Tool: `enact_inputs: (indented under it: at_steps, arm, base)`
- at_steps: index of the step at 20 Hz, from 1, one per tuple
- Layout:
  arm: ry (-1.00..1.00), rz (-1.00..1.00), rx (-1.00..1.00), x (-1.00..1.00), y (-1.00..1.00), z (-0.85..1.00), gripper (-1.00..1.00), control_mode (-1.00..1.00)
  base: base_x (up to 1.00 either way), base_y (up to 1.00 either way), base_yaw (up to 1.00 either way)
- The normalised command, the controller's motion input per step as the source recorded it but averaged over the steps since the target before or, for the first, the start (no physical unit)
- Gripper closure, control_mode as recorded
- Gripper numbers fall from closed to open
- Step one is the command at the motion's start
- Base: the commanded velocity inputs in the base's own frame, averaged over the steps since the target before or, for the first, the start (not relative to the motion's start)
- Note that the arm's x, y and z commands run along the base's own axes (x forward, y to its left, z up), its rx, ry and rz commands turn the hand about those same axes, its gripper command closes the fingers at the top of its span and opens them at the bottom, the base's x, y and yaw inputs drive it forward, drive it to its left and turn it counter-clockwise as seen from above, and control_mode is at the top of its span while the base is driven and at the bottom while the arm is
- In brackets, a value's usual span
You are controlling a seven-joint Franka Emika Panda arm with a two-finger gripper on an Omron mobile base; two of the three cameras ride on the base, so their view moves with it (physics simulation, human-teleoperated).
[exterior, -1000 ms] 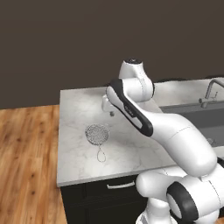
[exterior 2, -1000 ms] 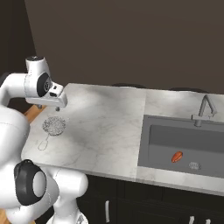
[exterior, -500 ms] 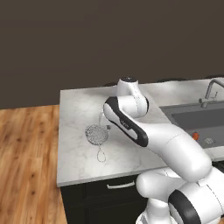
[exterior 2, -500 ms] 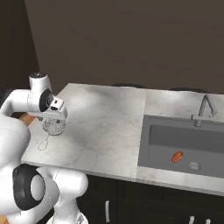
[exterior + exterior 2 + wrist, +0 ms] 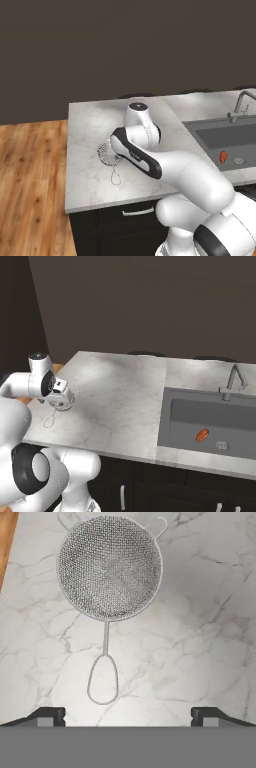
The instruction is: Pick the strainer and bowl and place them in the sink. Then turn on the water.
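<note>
The strainer [image 5: 110, 567] lies flat on the white marble counter [image 5: 90, 125], near its left end, a round silver mesh with a thin wire loop handle [image 5: 103, 679]. My gripper [image 5: 127, 716] hangs straight above it, open, its fingertips [image 5: 47, 716] wide apart on either side of the handle loop and nothing between them. From the right base view the gripper [image 5: 64, 400] sits low over the strainer [image 5: 59, 406]. The dark grey sink [image 5: 200, 413] is set into the counter far to the right. The bowl is out of view.
A small orange-red object [image 5: 202, 435] lies in the sink near the round drain [image 5: 221, 445]. The metal faucet [image 5: 232, 378] stands behind the basin. Wooden floor [image 5: 30, 175] lies beyond the counter's left edge, close to the strainer.
The arm has swung down and left, bringing the hand from higher up nearby to just over the strainer. The jaws stayed open.
</note>
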Motion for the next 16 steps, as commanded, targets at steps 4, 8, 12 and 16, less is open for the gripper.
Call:
enact_inputs:
  at_steps: [4,8,12,16]
  arm:
    - [0.0,0.0,0.0,0.0,0.3,-0.32,-1.0,-1.0]
    - [0.0,0.0,0.0,0.04,0.28,-0.26,-1.0,-1.0]
    - [0.0,0.0,0.0,0.04,0.23,-0.28,-1.0,-1.0]
    - [0.0,0.0,0.0,0.1,0.18,-0.19,-1.0,-1.0]
  base:
    - [0.0,0.0,0.0]
    - [0.0,0.0,0.0]
    - [0.0,0.0,0.0]
    - [0.0,0.0,0.0]
